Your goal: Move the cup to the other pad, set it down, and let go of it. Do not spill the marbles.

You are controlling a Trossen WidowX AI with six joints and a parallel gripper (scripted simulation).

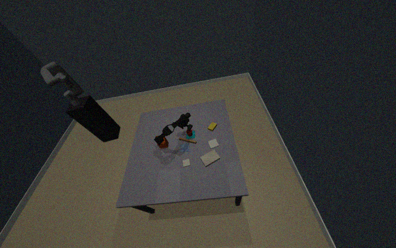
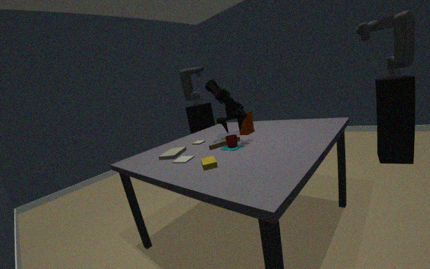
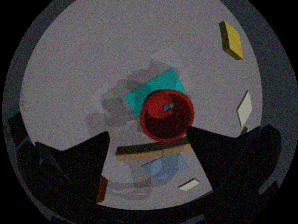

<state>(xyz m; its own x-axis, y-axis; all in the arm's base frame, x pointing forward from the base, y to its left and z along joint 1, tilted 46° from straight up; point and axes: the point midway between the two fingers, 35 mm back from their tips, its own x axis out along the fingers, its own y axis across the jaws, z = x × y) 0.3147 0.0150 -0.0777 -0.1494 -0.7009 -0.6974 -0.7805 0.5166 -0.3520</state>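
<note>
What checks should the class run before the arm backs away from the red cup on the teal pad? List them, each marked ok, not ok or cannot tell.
1. Red cup stands upright on the teal square pad: ok.
2. Gripper is open, fingers apart from the cup: ok.
3. Coloured marbles lie inside the cup: ok.
4. No marbles spilled on the grey table: cannot tell, too dark and small.
5. Wooden bar lies close beside the pad, in the retreat path: not ok.
6. Cup centred on the pad: not ok, it sits toward one corner.
</note>
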